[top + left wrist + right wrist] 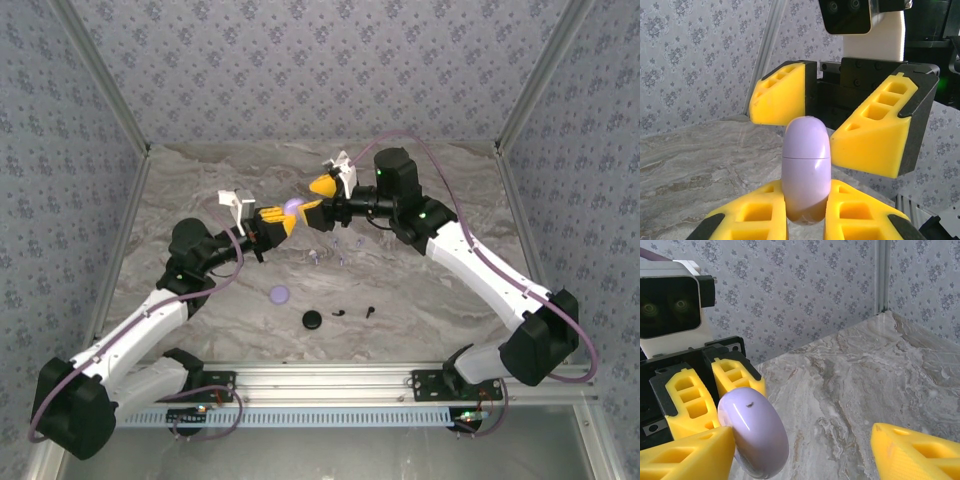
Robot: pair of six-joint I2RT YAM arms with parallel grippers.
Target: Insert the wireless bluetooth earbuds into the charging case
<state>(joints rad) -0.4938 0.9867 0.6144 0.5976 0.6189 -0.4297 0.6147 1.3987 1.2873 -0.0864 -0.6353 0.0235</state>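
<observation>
Left gripper (284, 218) is pinching the closed lilac oval plastic case (806, 165) aloft, presumably so the wide-open right gripper (316, 197) can pry it open.

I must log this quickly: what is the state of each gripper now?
Left gripper: shut on the lilac case.
Right gripper: open, jaws on either side of that case.
</observation>
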